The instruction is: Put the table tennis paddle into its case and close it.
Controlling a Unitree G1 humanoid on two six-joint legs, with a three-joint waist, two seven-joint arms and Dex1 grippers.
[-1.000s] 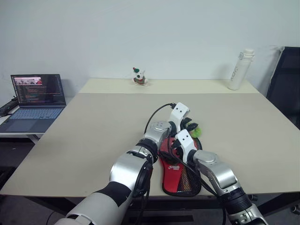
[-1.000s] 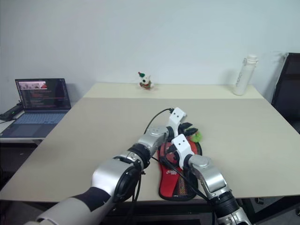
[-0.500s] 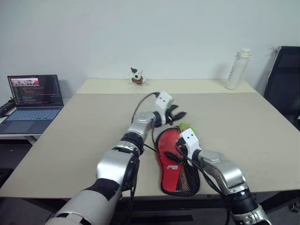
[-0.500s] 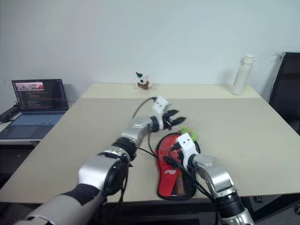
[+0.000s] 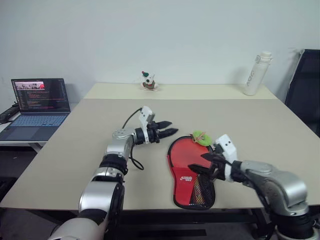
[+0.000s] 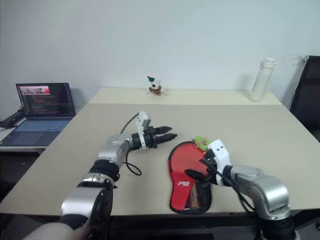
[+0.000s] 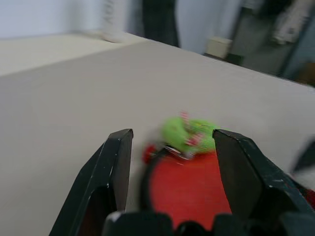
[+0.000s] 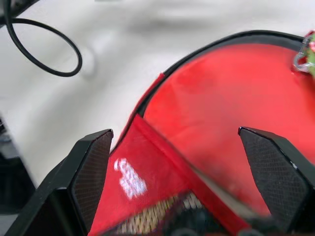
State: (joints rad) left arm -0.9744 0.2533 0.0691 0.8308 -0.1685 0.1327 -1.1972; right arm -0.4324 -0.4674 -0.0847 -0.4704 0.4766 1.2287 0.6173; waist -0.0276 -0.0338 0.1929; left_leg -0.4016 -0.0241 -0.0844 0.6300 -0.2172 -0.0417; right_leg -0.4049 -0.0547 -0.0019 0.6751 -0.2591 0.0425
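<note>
Both grippers are hanging above the table point(image 5: 75, 145) with nothing between their fingers: the left gripper point(image 5: 170, 133) is pointing level toward the case from its left side with its two black fingers point(image 7: 114, 167) standing apart, and the right gripper point(image 5: 202, 163) is hovering over the case's right edge with its fingers spread wide. Lying flat on the tabletop between them is the case point(image 5: 187, 162), red side up, its white logo and black mesh pocket toward the near table edge and its black zip rim running round the rounded end. Sitting at that far rounded end is a small green charm point(image 5: 201, 136), touching the rim. Farther back, a laptop point(image 5: 37, 102) is standing open on a side desk, a white bottle point(image 5: 256, 73) is standing upright, and a small figurine point(image 5: 147, 81) is sitting near the wall.
</note>
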